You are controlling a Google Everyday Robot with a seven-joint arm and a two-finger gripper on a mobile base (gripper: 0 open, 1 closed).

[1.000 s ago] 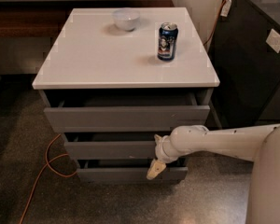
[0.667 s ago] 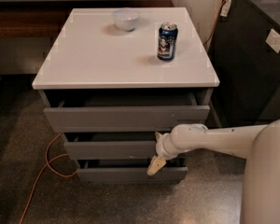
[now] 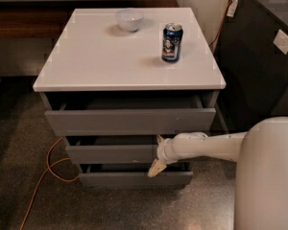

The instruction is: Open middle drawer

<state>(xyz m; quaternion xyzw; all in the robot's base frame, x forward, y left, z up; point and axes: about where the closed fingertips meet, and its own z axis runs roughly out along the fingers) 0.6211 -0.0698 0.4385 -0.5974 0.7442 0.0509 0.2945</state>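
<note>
The middle drawer [image 3: 110,154] is the mid-sized grey front of three on a white-topped cabinet [image 3: 110,66]. It stands pulled out a little, with a dark gap above it. My gripper [image 3: 156,158] is at the right end of this front, reached in from the right on a white arm [image 3: 206,146]. One cream finger [image 3: 153,168] hangs down in front of the panel. The other sits behind the panel's top edge, mostly hidden. The gripper is open astride the panel.
A blue soda can [image 3: 172,42] and a white bowl [image 3: 129,19] stand on the cabinet top. The top drawer [image 3: 129,121] and bottom drawer [image 3: 129,178] also stand slightly out. An orange cable [image 3: 43,176] lies on the floor at left. A black cabinet [image 3: 259,56] stands at right.
My gripper and arm have shifted slightly to the left along the middle drawer front. The drawers, can and bowl have not visibly moved.
</note>
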